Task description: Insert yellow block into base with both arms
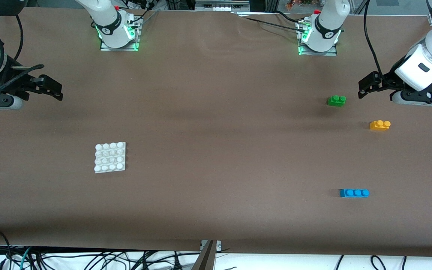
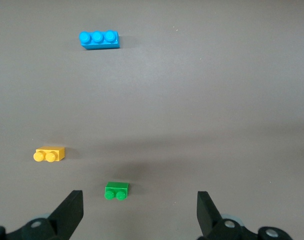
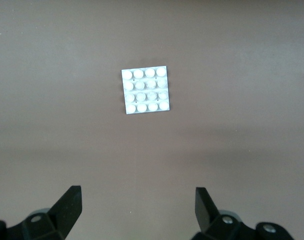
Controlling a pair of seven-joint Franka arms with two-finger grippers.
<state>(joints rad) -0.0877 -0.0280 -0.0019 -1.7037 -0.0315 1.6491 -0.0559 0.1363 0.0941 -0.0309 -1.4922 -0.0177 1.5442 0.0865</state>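
Note:
The yellow block (image 1: 380, 125) lies on the brown table toward the left arm's end; it also shows in the left wrist view (image 2: 50, 154). The white studded base (image 1: 110, 157) lies toward the right arm's end and shows in the right wrist view (image 3: 145, 91). My left gripper (image 1: 366, 87) is open and empty, up over the table at the left arm's end, near the green brick. My right gripper (image 1: 53, 89) is open and empty, up over the table at the right arm's end. Both sets of open fingers show in the wrist views, left gripper (image 2: 139, 212) and right gripper (image 3: 137, 210).
A green two-stud brick (image 1: 336, 100) lies farther from the front camera than the yellow block and shows in the left wrist view (image 2: 116, 190). A blue three-stud brick (image 1: 354, 193) lies nearer the front camera, and it shows in the left wrist view (image 2: 99, 39). Cables hang off the table's front edge.

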